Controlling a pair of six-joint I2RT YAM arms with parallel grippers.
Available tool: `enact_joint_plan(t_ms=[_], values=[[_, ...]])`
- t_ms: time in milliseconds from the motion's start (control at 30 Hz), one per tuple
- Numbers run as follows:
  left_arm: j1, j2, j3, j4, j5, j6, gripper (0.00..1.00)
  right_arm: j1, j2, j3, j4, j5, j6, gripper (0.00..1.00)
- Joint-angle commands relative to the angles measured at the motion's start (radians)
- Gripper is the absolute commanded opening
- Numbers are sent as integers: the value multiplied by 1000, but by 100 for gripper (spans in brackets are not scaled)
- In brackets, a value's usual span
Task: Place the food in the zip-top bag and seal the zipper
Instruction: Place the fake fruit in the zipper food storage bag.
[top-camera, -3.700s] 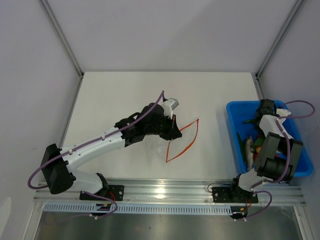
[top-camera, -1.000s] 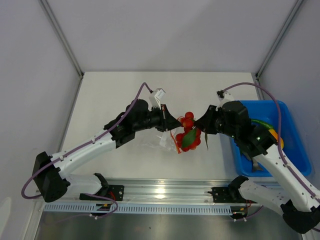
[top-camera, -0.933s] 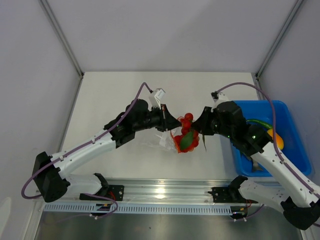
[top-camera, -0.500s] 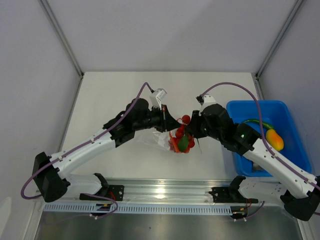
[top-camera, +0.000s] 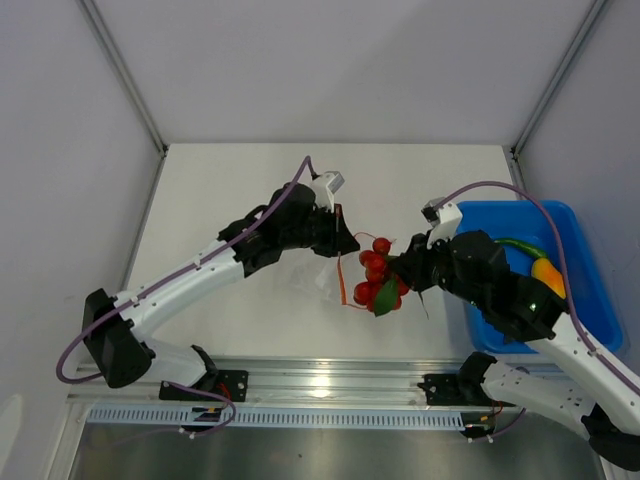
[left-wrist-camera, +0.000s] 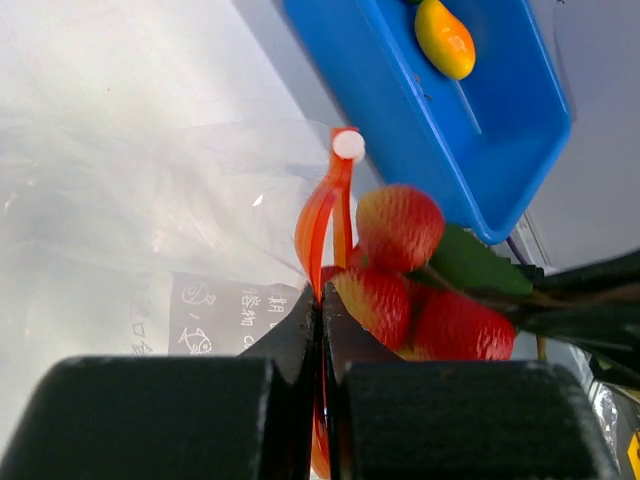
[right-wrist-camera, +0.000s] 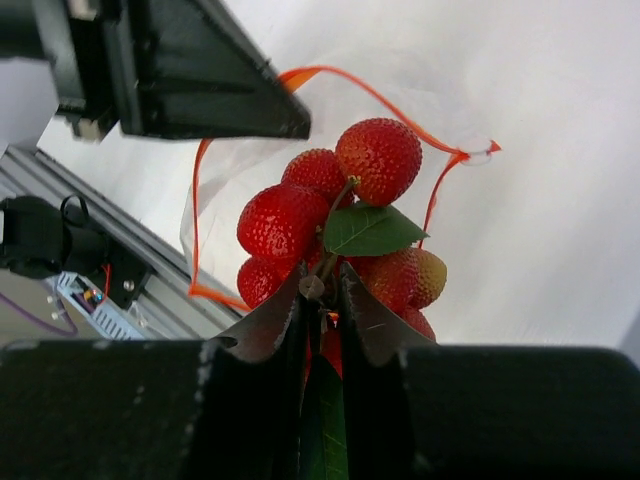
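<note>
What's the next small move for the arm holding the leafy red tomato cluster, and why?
Probably ease the right gripper forward, carrying the red tomato cluster into the clear plastic bag. The left gripper pinches the orange-red zipper strip, holding the mouth open, and the cluster hangs right at it.

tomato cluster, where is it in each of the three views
Top external: tomato cluster just right of the picture's centre.
Left wrist: cluster right of centre and low, beside the zipper.
Right wrist: cluster fills the middle.
Shared landmark: the orange-red zipper, with a run of it left of the cluster in all three views.
</note>
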Motion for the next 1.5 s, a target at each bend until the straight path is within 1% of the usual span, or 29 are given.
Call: enact_joint_plan(t_ms=[0, 100, 267, 333, 433, 467, 533, 600, 667, 867, 900, 1000, 1067, 1100, 1133, 1267, 1367, 1467], values=[[13, 22, 90, -34, 5, 25, 1, 5, -11, -19, 41, -93, -71, 0], [15, 31, 122, -53, 14, 35, 1, 6, 11, -21, 30, -156, -96, 0], [16, 46, 150, -62, 59, 51, 0, 9, 8, -47, 62, -166, -105, 0], [16, 45, 141, -34, 117, 55, 1, 11, 19, -44, 70, -140, -99, 0], [16, 30, 83, 39, 189, 56, 1, 9, 52, -26, 96, -103, -79, 0], [15, 24, 69, 56, 227, 56, 1, 9, 65, -19, 105, -109, -70, 0], [16, 13, 34, 88, 247, 58, 1, 9, 97, -3, 141, -118, -55, 0], [16, 4, 23, 102, 286, 65, 1, 5, 115, 11, 177, -118, -26, 0], [16, -6, 3, 110, 294, 70, 1, -4, 144, 25, 191, -91, 8, 0], [16, -61, -86, 154, 295, 64, 1, -89, 161, 47, 181, 43, 207, 0], [15, -70, -97, 167, 295, 50, 1, -98, 149, 41, 179, 58, 268, 0], [15, -107, -141, 206, 283, -8, 1, -116, 117, 8, 185, 127, 339, 0], [15, -128, -161, 216, 246, -54, 1, -119, 95, -34, 200, 158, 396, 0], [13, -134, -175, 237, 243, -103, 0, -119, 86, -54, 234, 172, 413, 0], [10, -138, -183, 254, 241, -128, 1, -119, 65, -73, 249, 176, 454, 0], [-16, -139, -192, 314, 220, -224, 1, -119, 43, -139, 309, 212, 534, 0], [-25, -135, -201, 354, 212, -289, 1, -113, 46, -162, 335, 215, 573, 0], [-25, -130, -207, 420, 214, -346, 1, -71, 62, -187, 348, 245, 557, 0]])
